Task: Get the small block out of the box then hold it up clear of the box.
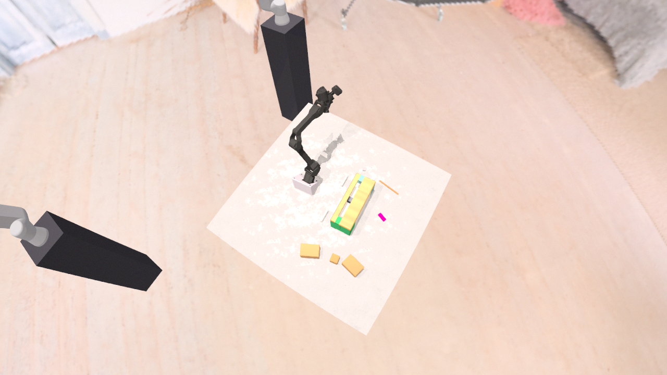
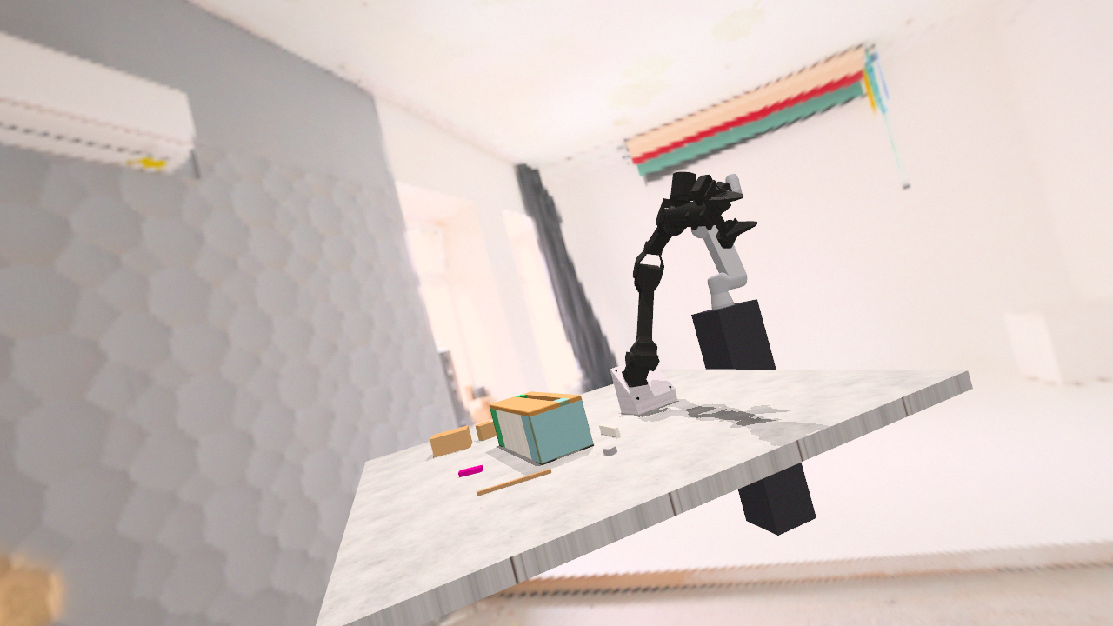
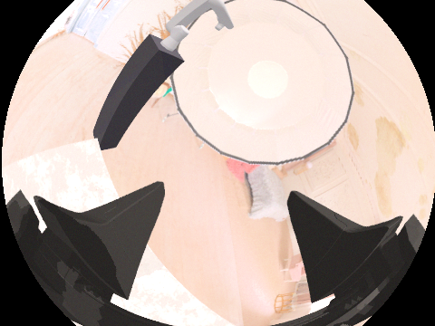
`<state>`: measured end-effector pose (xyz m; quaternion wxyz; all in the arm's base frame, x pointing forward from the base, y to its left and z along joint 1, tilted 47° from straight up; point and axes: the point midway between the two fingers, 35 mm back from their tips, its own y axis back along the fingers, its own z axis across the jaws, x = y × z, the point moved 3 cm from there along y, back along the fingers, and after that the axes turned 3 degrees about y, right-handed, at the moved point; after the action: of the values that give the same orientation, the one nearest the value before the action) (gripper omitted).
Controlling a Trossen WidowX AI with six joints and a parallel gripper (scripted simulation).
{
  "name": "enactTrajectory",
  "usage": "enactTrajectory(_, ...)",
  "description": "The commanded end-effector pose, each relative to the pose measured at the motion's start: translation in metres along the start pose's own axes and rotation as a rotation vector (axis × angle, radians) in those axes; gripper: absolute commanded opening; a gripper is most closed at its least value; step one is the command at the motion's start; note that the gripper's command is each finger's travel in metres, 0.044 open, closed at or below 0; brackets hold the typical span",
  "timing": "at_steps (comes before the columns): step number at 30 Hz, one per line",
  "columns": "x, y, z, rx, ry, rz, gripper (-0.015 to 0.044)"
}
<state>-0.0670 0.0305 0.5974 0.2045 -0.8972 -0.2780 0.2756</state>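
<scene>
We are high above the tabletop (image 1: 261, 219), with the gripper (image 2: 727, 222) reared up far from the box (image 1: 353, 204) and its fingers spread wide with nothing between them. The step in hand, as we judge it, is the approach: bring the arm down toward the box and find a way to nudge the block along its shelf.

To do it well we should first settle which end is the exit — the green end (image 1: 342, 225) or the pale blue end (image 2: 554, 430) — because a push the wrong way loses the block in the pocket. We would come in slowly along the long slot on top, touching only the block, never leaning on the walls. The thin stick (image 1: 388, 187) just beside the box may serve as a tool.

The block itself is hard to make out: in the top view a small dark patch (image 1: 349, 199) shows in the slot, probably the block on the shelf, but we cannot be sure. The wrist view shows only room and fingers — no box at all. The clear front is turned away from the exterior view.
</scene>
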Motion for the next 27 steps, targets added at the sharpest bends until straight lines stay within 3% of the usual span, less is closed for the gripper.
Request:
enactTrajectory(1,0.066,-0.025,0.009,-0.036,0.022,0.211,0.0400)
enactTrajectory(7,0.150,-0.034,0.016,-0.087,0.054,0.477,0.0400)
enactTrajectory(12,0.220,-0.020,0.019,-0.128,0.058,0.709,0.0400)
enactTrajectory(21,0.330,0.049,0.024,-0.201,-0.007,1.116,0.0400)
enactTrajectory(27,0.374,0.103,0.028,-0.247,-0.089,1.302,0.0400)
